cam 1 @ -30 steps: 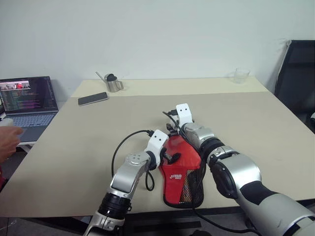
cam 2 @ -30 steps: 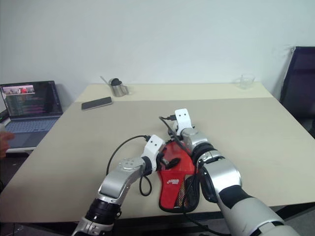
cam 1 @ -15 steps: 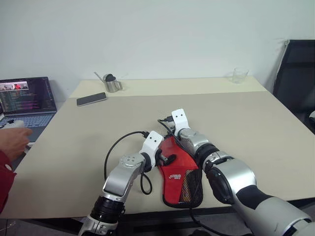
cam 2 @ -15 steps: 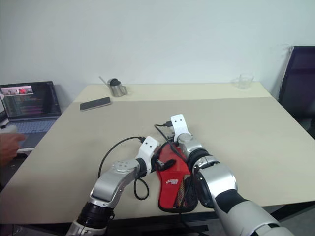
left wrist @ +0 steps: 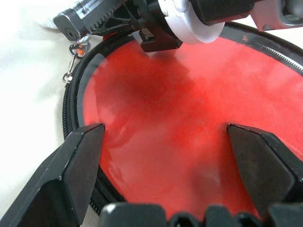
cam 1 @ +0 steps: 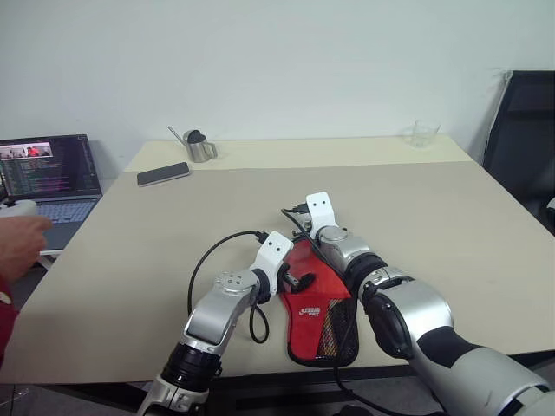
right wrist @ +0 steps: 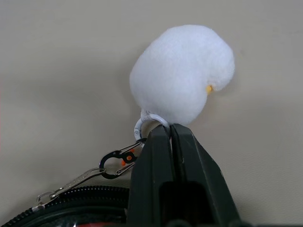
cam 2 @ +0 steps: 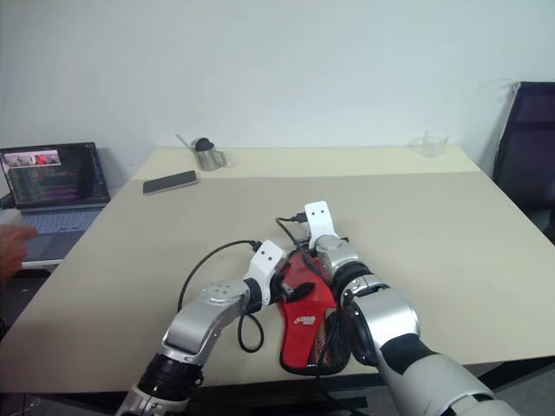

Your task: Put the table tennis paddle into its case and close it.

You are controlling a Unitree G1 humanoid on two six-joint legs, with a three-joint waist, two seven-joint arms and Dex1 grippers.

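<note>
The case lies flat near the table's front edge, red side up, with a white logo and a black mesh pocket. The paddle is hidden. My left gripper hovers open over the case's round red part, one finger toward each side. My right gripper is at the case's far rim, shut on the small ring under a white pompom. A black clip links that ring to the zipper pull on the black zip edge.
An open laptop sits off the table's left side, with a person's hand by it. A phone and a metal pot lie far left; a glass stands far right. A black chair is at the right.
My right gripper has closed from open onto the pompom's ring. Both arms have shifted slightly. The person's hand at the left has shifted slightly.
</note>
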